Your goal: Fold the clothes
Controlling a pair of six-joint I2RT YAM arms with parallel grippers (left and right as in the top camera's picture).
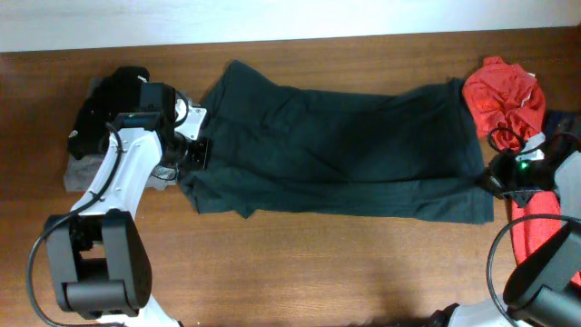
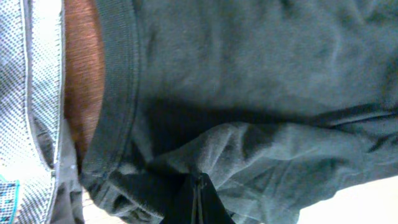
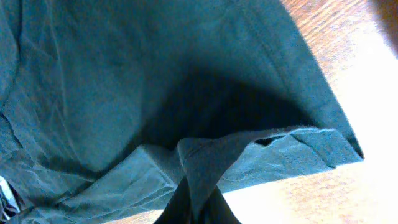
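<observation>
The dark greenish-black T-shirt (image 1: pixel 345 145) lies spread across the wooden table, plain side up; no white letters show. My left gripper (image 1: pixel 195 152) is at the shirt's left edge. In the left wrist view its fingers (image 2: pixel 199 200) are shut on a bunched fold of the shirt (image 2: pixel 267 74), beside a stitched hem (image 2: pixel 118 93). My right gripper (image 1: pixel 491 182) is at the shirt's right edge. In the right wrist view its fingers (image 3: pixel 198 206) are shut on a strip of the shirt (image 3: pixel 124 93), lifted near the hem (image 3: pixel 305 78).
A red garment (image 1: pixel 502 95) lies bunched at the back right, and more red cloth (image 1: pixel 537 238) lies under the right arm. A black garment (image 1: pixel 113 98) and a grey mesh garment (image 1: pixel 80 173) (image 2: pixel 31 93) lie at the far left. Bare wood (image 1: pixel 318 272) runs along the front.
</observation>
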